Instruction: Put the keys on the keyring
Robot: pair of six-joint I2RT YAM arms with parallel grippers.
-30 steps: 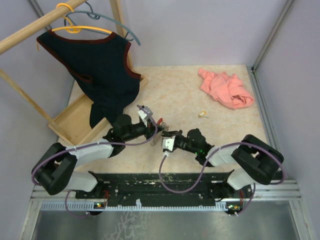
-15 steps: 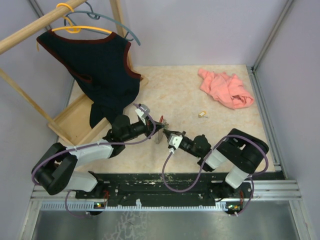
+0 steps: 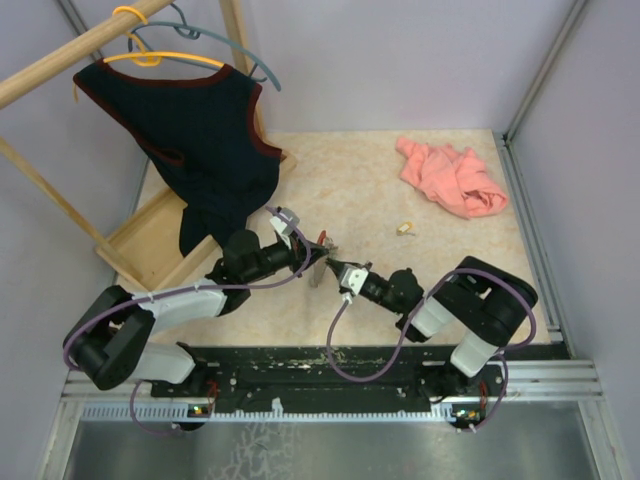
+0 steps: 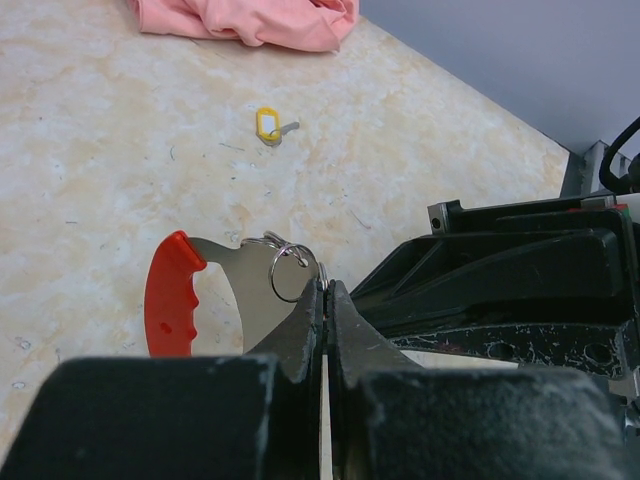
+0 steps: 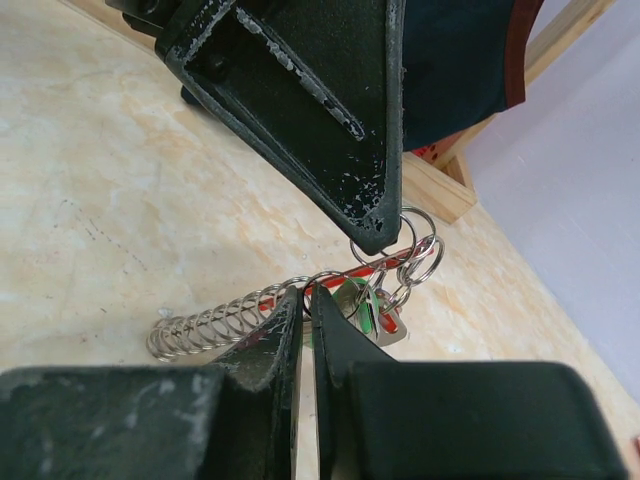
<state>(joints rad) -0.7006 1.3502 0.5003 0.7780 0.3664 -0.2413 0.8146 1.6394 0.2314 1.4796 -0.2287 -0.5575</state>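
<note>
The left tool (image 4: 324, 285) and the right tool (image 5: 303, 295) both pinch the keyring (image 5: 215, 325). A vest (image 3: 200, 140) hangs over the wooden tray (image 3: 148, 238).

Top overhead, far; wrist views close, low, sharing keyring (image 5: 210, 325).

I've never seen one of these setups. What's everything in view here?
keyring: one, red and silvery, mid-table, pinched by both hands
tagged key: one, yellow tag, on table, right of centre
cloth: one, pink, crumpled, far right
vest: one, dark, red trim, hung far left
hangers: two, orange and grey-blue, on the rack's rail
rack: one, pale wood, left
table: one, beige marbled
left hand: one, black, shut on keyring
right hand: one, black, shut on keyring
</note>
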